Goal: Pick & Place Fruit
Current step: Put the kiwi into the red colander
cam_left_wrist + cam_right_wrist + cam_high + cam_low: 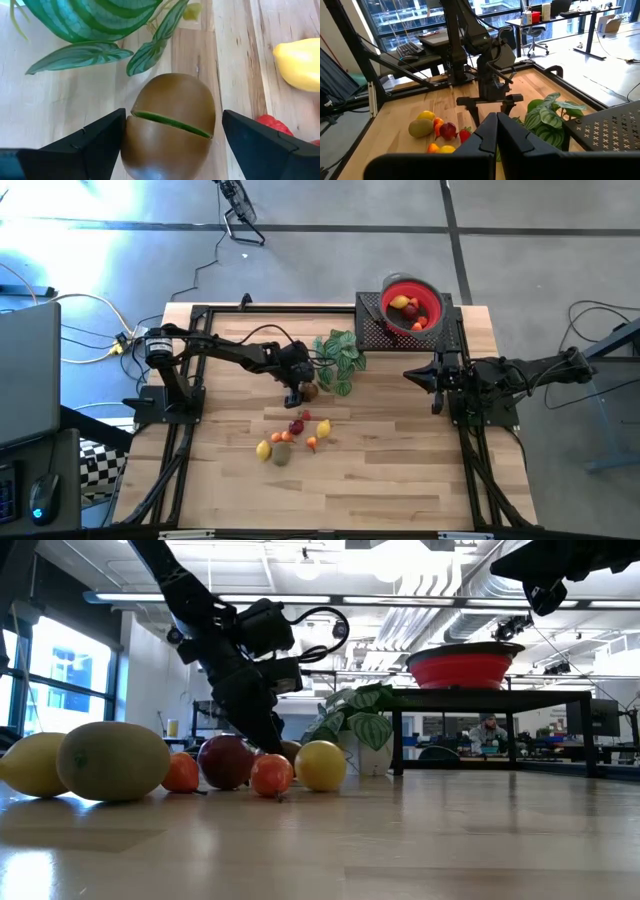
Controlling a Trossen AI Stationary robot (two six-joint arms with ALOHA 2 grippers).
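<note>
The left gripper is reaching down just beside the green leafy plant sprig, with its fingers spread wide on either side of a brown-green fruit. This brown piece, split by a green slit, is lying on the wooden table right below the sprig's leaves. One finger is sitting against the fruit's side, while the other is standing slightly apart from it, so the jaws are bracketing the fruit without clamping it.

The rest of the loose fruit, lemons with red and orange pieces, is clustering on the table a little away from the sprig, on the side facing away from the red bowl. A few pieces are sitting inside that bowl, which is resting on a black perforated stand next to the sprig.

The right gripper is waiting near the stand, fingers pressed together and empty.
</note>
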